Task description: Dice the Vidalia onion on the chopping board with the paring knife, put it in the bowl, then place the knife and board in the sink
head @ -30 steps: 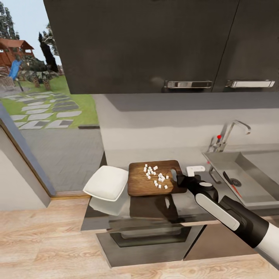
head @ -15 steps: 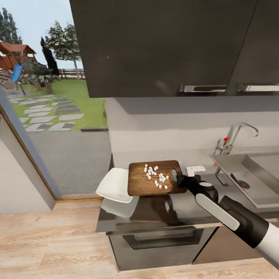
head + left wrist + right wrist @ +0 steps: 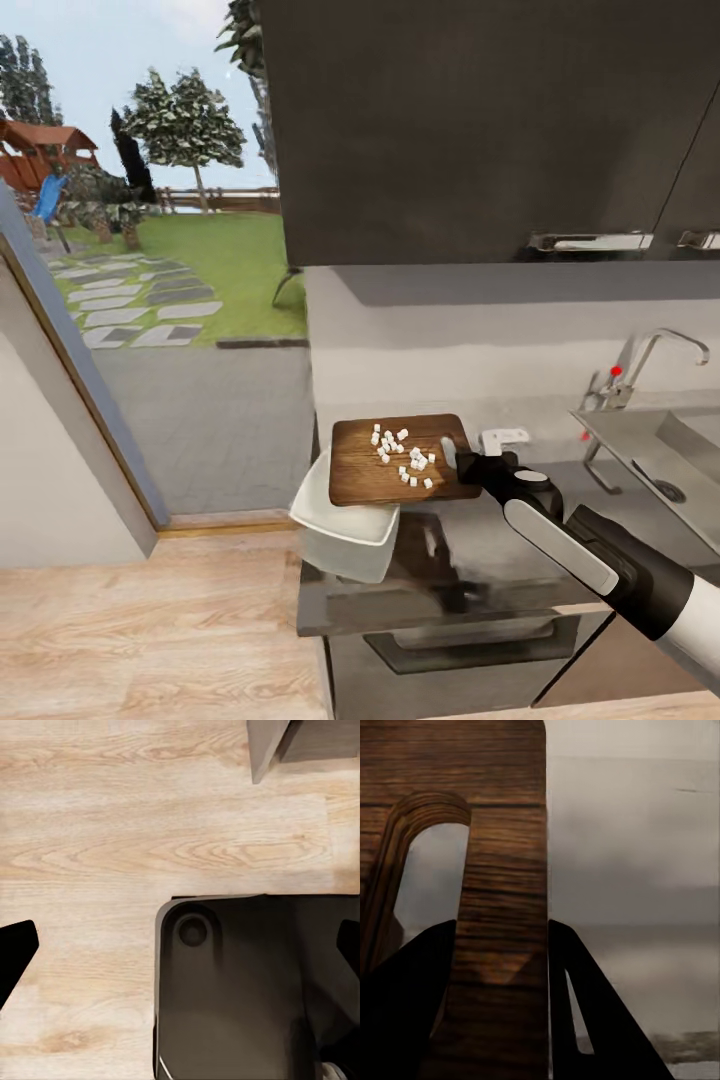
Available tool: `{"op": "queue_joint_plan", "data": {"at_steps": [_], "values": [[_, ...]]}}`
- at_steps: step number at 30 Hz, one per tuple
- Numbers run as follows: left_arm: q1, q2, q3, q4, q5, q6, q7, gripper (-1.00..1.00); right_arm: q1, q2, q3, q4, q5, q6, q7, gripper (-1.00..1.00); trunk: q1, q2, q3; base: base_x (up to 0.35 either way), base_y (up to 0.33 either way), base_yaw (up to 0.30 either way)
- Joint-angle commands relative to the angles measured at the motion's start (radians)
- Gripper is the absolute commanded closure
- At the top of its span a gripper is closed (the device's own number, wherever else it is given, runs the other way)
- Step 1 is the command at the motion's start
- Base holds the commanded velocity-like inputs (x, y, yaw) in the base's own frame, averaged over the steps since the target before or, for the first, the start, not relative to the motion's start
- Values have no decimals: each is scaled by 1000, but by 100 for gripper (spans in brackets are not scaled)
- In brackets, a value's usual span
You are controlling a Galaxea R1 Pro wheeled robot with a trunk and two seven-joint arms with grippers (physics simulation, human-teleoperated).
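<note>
— Over the near end of the long grey glossy countertop (image 3: pixel 470 560), what did you have in your grasp?

— My right pincer (image 3: pixel 452 457) was pinched on the handle end of the rectangular brown wooden chopping board (image 3: pixel 365 470). In my right wrist view the dark fingers (image 3: pixel 412 1005) sat on either side of the strip of wood (image 3: pixel 502 945) beside the slot, pressed against it.

— And the onion?

— It was diced: small pale onion bits (image 3: pixel 402 458) lay scattered on the board's top face, which looked roughly level. The shallow white rounded-square bowl (image 3: pixel 340 520) sat at the countertop's corner, partly under the board's far edge.

— So which step was that?

— By my reckoning, getting the dice into the bowl. The board was held over it, but nothing had been tipped in yet.

— What did the next move ask of you?

— I judged it needed a slow tilt of the board toward the bowl, keeping the low edge inside the rim so the bits slid in rather than over the corner onto the wooden floor (image 3: pixel 150 620). The grip had to stay firm.

— Your other pincer?

— My left one looked down at pale floorboards (image 3: pixel 112 832) and the robot's dark base (image 3: pixel 240 990); its fingertips (image 3: pixel 15 952) stood wide apart, holding nothing.

— And the sink?

— The grey steel sink (image 3: pixel 690 450) with its angular chrome tap (image 3: pixel 660 355) lay well off to my right, for later.
</note>
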Motion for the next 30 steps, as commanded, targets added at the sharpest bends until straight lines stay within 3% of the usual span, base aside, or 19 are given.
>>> {"op": "queue_joint_plan", "data": {"at_steps": [1, 14, 27, 30], "values": [[0, 1, -9, -2, 3, -1, 9, -100, -2, 0, 2, -2, 0, 2, -8, 100, 1, -2, 0, 176, 265, 0], [0, 1, -9, -2, 3, -1, 9, -100, -2, 2, 3, -2, 0, 2, -8, 100, 1, -2, 20, 138, 251, 0], [0, 2, -9, -1, 3, -2, 9, -100, -2, 7, 4, -2, -2, 4, -5, 100, 1, -2, 30, 6, 19, 0], [0, 1, -9, -1, 3, -2, 9, -100, -2, 24, 5, -2, -2, 4, -4, 100, 1, -2, 30, 0, 0, 0]]}}
